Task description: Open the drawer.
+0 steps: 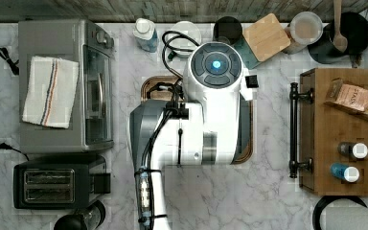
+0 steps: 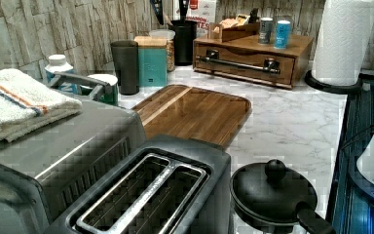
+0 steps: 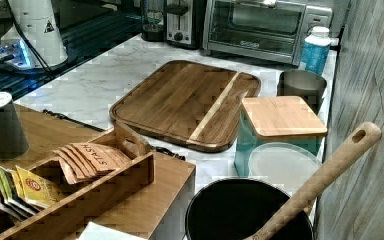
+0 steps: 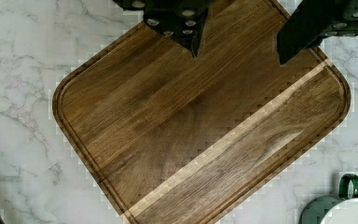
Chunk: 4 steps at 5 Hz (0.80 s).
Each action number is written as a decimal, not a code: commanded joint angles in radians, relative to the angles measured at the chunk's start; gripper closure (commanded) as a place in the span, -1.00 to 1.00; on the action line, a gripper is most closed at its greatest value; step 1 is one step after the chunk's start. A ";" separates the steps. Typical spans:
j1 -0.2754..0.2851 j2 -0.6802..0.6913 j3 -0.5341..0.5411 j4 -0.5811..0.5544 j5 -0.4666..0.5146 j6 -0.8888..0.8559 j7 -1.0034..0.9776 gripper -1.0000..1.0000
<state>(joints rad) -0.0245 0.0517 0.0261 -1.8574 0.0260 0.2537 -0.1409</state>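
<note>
Pincer (image 4: pixel 237 51) hangs w/ fingers spread apart, nothing between them, above the cutting board (image 4: pixel 200 121) at mid-worktop (image 1: pixel 211 196). Drawer (image 2: pixel 243 63) sits shut, upper right of the left view, black bar handle (image 1: pixel 293 130) across its front, well apart from the arm.

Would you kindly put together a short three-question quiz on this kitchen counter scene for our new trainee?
1. True or false: the drawer is already pulled out.
2. In the wrist view, what lies beneath the open gripper? A) the cutting board B) the toaster C) the towel
3. Fill in: the two small jars stand on top of the ____.

Key
1. False: its front sits flush with the cabinet, the handle untouched.
2. A
3. cabinet
</note>
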 commanded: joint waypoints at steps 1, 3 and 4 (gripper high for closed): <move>-0.003 0.000 0.005 -0.009 0.008 0.000 0.000 -1.00; -0.050 -0.066 -0.047 -0.117 -0.075 0.055 -0.383 -1.00; -0.090 -0.088 -0.089 -0.177 -0.081 0.137 -0.578 -1.00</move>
<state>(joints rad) -0.0328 0.0465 -0.0027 -1.9814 -0.0482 0.3491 -0.6025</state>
